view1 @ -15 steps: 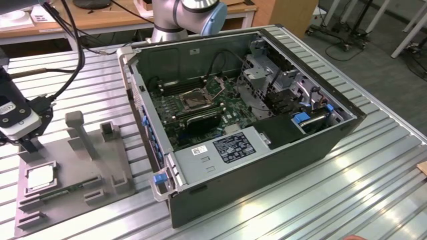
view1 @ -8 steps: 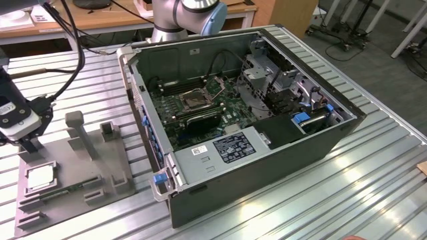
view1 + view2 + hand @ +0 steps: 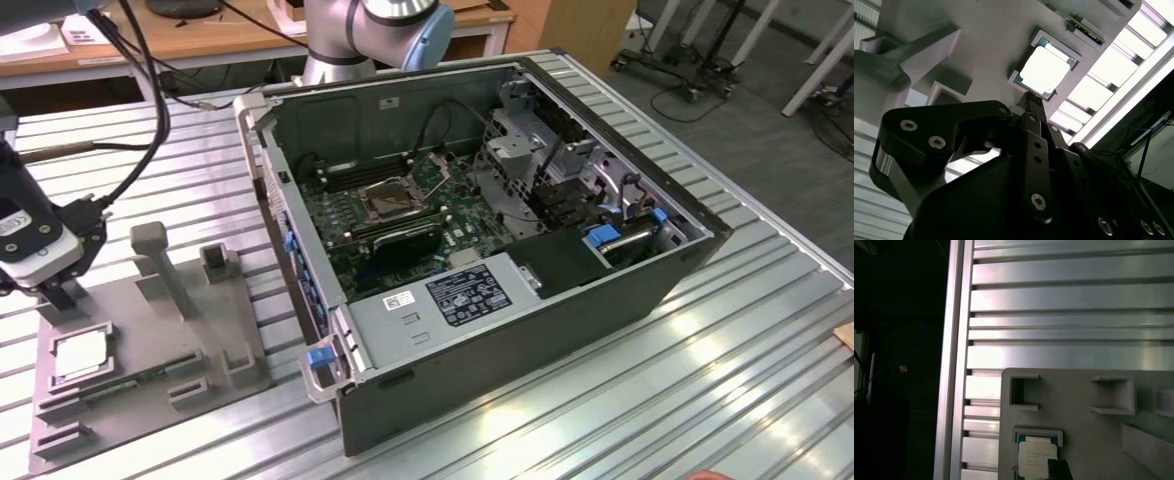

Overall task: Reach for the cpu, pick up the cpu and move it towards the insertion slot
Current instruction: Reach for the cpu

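The tool (image 3: 60,298) hangs over a grey holder plate (image 3: 127,325) at the exterior view's left of the ribbed metal worktop (image 3: 694,380). The tool stands fully shut. It holds nothing.

The cpu (image 3: 80,354) lies flat in a square recess of the holder plate, pale face up, just beside the spot under the tool. In the second wrist view the dark tip of the tool (image 3: 1033,96) points at one edge of the cpu (image 3: 1045,70). It seems to stop short of the chip, though contact cannot be ruled out. In the first wrist view the tool (image 3: 1059,468) shows at a corner of the cpu (image 3: 1037,456).

A green memory stick (image 3: 127,382) lies on the same plate, near the cpu.

The insertion slot (image 3: 394,200) sits on the green board inside the open computer case (image 3: 534,330), well apart from the cpu, towards the exterior view's right.
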Tool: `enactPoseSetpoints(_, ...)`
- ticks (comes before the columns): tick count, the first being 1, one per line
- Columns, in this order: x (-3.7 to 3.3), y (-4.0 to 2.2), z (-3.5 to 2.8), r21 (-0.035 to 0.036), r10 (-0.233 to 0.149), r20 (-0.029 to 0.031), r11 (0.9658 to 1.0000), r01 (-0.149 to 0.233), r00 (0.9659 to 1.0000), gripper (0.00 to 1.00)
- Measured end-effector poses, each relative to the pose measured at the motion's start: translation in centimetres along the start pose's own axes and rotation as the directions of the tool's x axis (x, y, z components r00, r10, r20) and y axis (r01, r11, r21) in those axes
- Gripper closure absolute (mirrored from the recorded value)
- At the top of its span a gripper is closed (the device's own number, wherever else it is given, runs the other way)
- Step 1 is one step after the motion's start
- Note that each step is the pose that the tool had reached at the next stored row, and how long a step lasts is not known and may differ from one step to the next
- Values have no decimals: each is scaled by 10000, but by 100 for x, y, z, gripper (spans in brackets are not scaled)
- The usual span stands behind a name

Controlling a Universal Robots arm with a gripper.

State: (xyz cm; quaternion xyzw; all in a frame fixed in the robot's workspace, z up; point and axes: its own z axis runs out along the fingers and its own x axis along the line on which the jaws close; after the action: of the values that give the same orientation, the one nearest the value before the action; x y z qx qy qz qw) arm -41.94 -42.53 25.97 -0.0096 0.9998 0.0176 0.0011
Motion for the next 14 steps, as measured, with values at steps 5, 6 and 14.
enactPoseSetpoints(5,6,-30,36,0,0,0,10000,0,10000,90)
enactPoseSetpoints(6,7,-34,42,0,1,-1,10000,-1,10000,90)
enactPoseSetpoints(14,9,-42,55,1,0,0,10000,0,10000,90)
